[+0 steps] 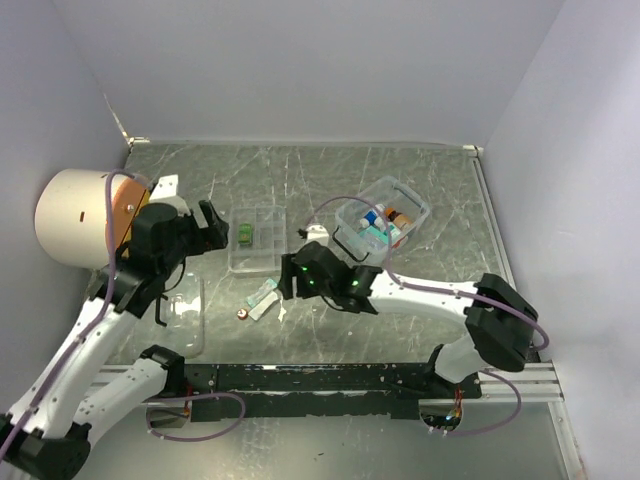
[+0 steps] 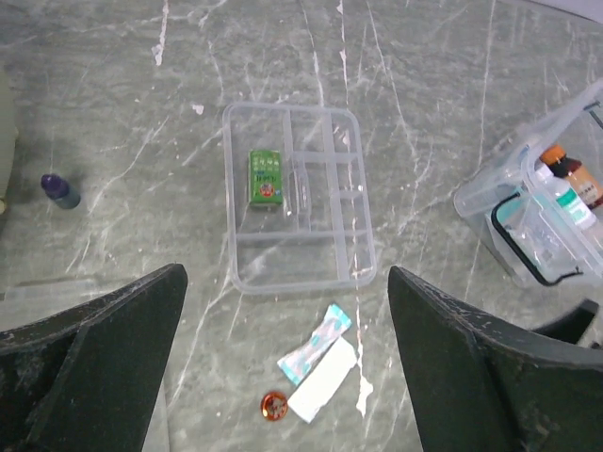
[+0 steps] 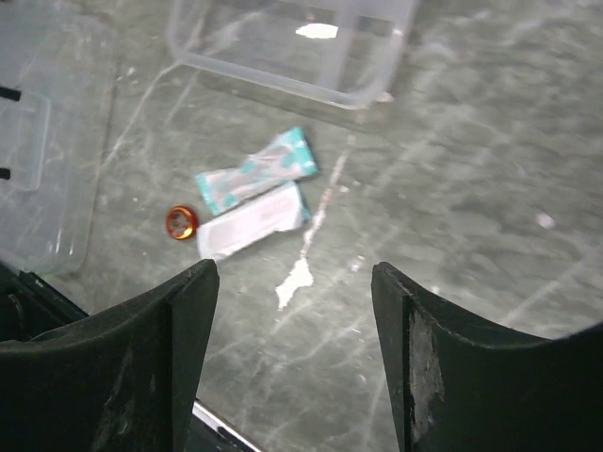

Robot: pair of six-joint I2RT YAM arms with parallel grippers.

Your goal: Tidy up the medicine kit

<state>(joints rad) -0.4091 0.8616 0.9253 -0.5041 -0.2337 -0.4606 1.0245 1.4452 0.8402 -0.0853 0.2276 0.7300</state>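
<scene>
1. Grey surface (image 2: pixel 452 113) is occupied by a divided tray (image 2: pixel 292 254), green box (image 2: pixel 266 177) inside, two sachets (image 3: pixel 254 177) nearer.
2. Left tool (image 2: pixel 287 282) and right tool (image 3: pixel 292 273) are held wide open, empty.
3. Sachet pickup is judged next; descent is needed.

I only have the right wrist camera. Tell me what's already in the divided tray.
Observer: One green box lies in a left compartment of the divided tray. I see nothing in the other compartments.
Operator: Point me to the rest of the supplies.
Observer: A clear bin sits to the right of the tray with its lid off, and there are bottles inside it.
Operator: Report anything loose that I can't see.
Observer: A small purple bottle sits on the table, left of the tray.
</scene>
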